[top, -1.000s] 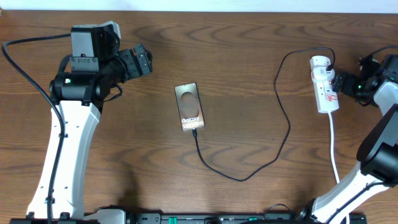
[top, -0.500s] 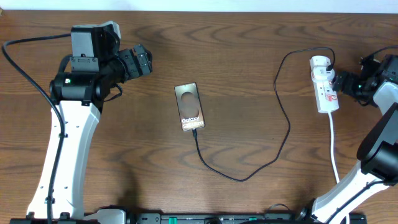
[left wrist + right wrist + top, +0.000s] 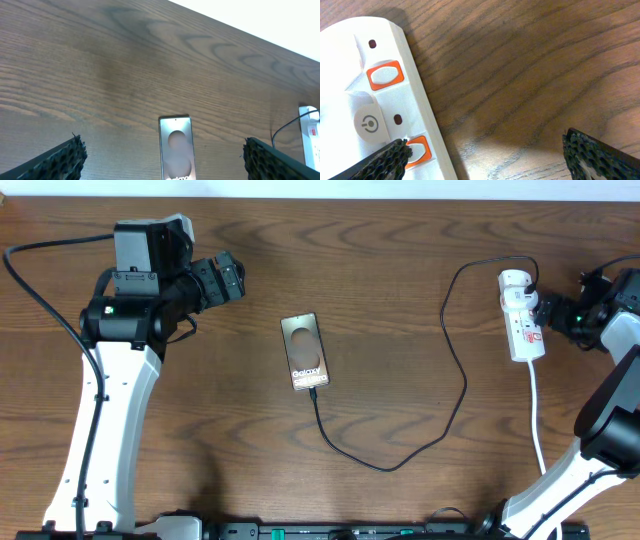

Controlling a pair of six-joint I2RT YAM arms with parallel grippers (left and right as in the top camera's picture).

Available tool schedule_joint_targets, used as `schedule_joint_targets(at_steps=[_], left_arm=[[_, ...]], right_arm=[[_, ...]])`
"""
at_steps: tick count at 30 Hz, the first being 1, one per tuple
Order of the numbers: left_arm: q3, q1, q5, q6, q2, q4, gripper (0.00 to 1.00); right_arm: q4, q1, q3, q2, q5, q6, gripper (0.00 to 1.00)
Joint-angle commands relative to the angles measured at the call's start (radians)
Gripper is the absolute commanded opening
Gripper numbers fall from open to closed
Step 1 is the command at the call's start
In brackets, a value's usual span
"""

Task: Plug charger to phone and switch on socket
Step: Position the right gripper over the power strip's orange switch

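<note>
Big wooden table, an arm at each end. My left gripper hangs well left of the phone, fingers spread wide and empty. My right gripper is at the socket, fingers apart too, nothing gripped, one of them right at the lower orange switch.

The phone sits mid-table and the charger reaches its bottom edge. It looks plugged in.

My worry: an off-centre press could shove the strip sideways and tug the cable out.

Readable: "Galaxy" on the screen and a power symbol on the socket.

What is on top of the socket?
The socket shows orange switches and a power button. A finger of the right gripper covers part of one switch; contact cannot be told.
</note>
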Motion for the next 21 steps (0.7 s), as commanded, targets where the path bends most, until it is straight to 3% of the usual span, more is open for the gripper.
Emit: schedule_joint_targets(at_steps=[1, 21], left_arm=[[0.014, 0.000, -0.006, 0.006, -0.004, -0.003, 0.98], [0.014, 0.000, -0.006, 0.006, -0.004, -0.003, 0.98]], right_arm=[[-0.025, 0.029, 0.000, 0.035, -0.063, -0.002, 0.98], [-0.085, 0.089, 0.000, 0.099, -0.075, 0.005, 0.97]])
